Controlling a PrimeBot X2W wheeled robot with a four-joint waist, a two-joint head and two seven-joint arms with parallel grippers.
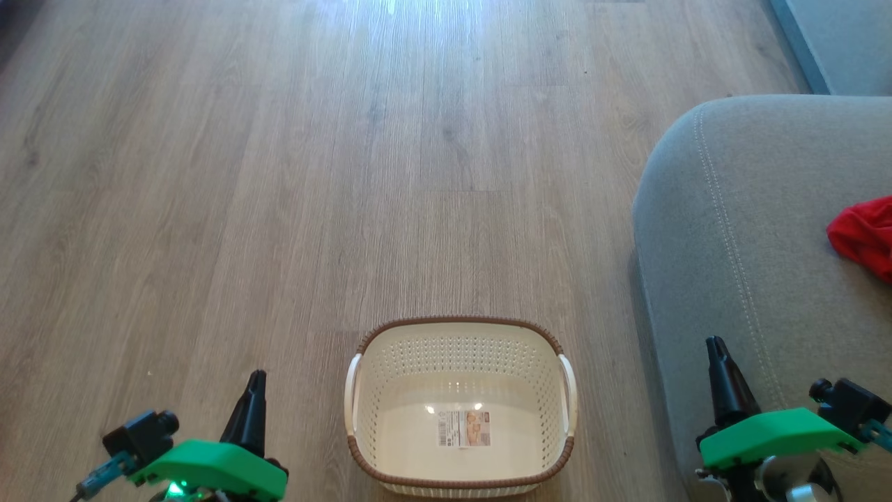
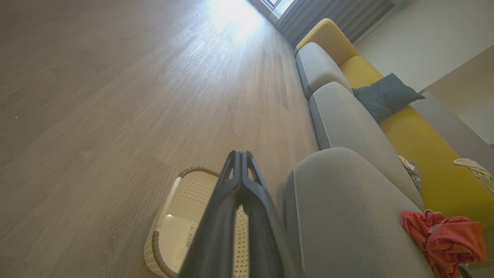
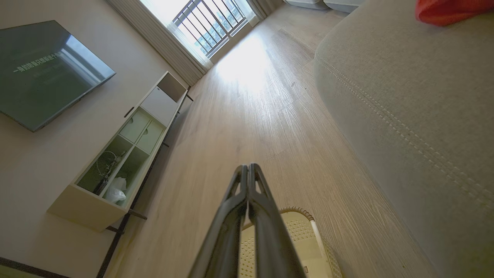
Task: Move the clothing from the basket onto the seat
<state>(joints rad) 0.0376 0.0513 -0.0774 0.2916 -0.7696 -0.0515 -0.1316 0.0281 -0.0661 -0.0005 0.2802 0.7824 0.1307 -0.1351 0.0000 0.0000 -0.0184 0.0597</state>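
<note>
Left tool [image 1: 257, 378] and right tool [image 1: 713, 344] clench nothing, with the basket [image 1: 460, 323] between them and open floor [image 1: 348, 174] ahead. Clothing [image 1: 865, 236], perhaps two pieces, lies on the seat [image 1: 732, 265] past the right tool; the left wrist view adds a pillow [image 2: 382, 94].

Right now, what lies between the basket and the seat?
A bare strip of wooden floor, with nothing on it, lies between the basket and the seat. This shows in the head view.
</note>
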